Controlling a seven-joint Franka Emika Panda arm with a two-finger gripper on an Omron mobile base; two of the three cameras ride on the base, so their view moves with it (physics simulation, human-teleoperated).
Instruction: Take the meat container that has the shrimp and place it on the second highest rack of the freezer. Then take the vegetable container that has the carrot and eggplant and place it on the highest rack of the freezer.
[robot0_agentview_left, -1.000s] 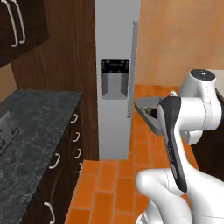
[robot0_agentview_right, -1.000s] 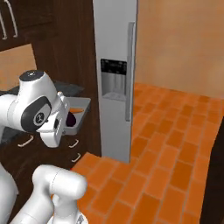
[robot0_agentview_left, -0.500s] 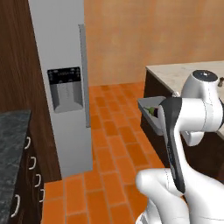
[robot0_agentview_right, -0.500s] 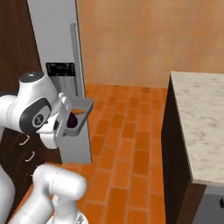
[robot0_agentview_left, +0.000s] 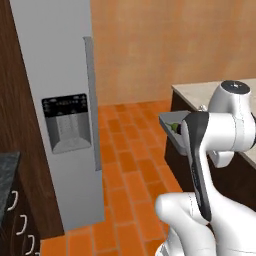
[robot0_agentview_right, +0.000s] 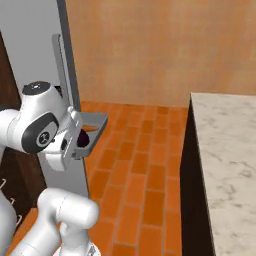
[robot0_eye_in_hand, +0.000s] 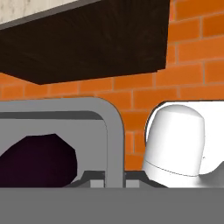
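A grey vegetable container hangs in the air at the end of my arm, with my gripper shut on its near edge. Inside it lies the dark purple eggplant. In the left base view the container sticks out from behind my forearm, and the eggplant's green stem end shows in it. The hand view looks over the container's rounded rim at the eggplant. The carrot shows beside the eggplant in the right base view. The freezer stands to the left, its grey door with the long bar handle shut.
A marble-topped island counter with a dark front lies to the right, close to the held container. Dark drawers with curved handles sit low on the left under a dark stone worktop. Orange brick floor runs between.
Both base views have swung with the base: the freezer has slid leftward in the picture and the island counter has come into view. The container stays at my hand.
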